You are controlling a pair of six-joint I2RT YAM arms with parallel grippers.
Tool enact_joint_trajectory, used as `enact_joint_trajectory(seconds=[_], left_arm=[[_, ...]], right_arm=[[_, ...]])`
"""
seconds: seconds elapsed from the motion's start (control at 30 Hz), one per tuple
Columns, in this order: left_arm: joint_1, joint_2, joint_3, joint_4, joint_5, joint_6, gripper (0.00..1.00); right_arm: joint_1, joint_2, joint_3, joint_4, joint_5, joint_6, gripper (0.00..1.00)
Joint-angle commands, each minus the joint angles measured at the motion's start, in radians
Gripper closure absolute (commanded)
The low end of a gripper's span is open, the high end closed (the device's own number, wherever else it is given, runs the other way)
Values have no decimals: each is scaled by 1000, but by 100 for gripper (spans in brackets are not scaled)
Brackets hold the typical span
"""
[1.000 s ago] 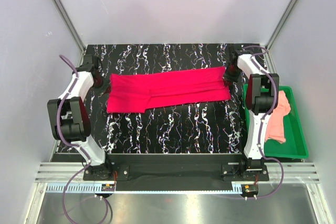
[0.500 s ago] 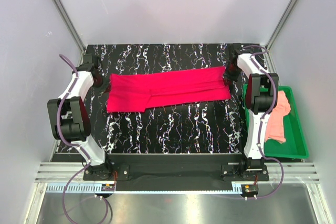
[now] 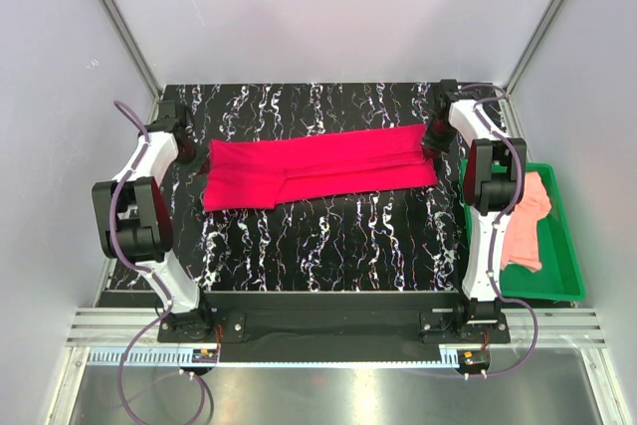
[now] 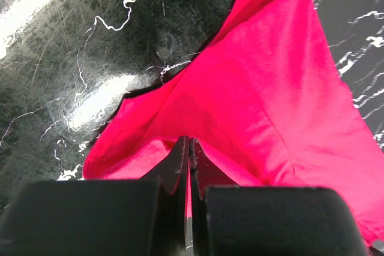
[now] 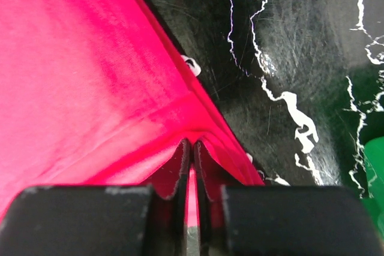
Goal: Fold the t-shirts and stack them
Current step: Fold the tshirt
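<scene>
Two t-shirts are in view. The crimson t-shirt (image 3: pixel 318 168) lies flat on the black, white-veined desk (image 3: pixel 318 241) as a long folded band. It runs from side to side across the middle, with its left end wider and a little nearer the arm bases than its right end. The left arm (image 3: pixel 139 186) reaches to the band's left end and the right arm (image 3: pixel 486 161) to its right end.

In the left wrist view, the left jaws are pressed almost together with a thin sliver of red cloth pinched between them, and the fabric rises in a fold just ahead of them. In the right wrist view, the right jaws are likewise nearly shut on a narrow strip of the shirt's hemmed edge, with bare desk just beside it.

The salmon-pink t-shirt (image 3: pixel 525 226) sits crumpled in the green tray (image 3: pixel 569 261), which is off the desk's right side next to the right arm. It is well apart from the red shirt.
</scene>
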Motion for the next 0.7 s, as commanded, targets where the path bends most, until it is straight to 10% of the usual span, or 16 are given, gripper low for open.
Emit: enact_joint_trajectory(seconds=[0.0, 0.33, 0.67], left_arm=[[12, 22, 48, 30, 9, 24, 100], [12, -26, 83, 32, -58, 137, 46], [-180, -214, 22, 101, 144, 344, 50]], right_arm=[[-6, 24, 44, 0, 17, -4, 89], [-9, -16, 196, -98, 57, -84, 50], [124, -266, -147, 101, -145, 3, 46]])
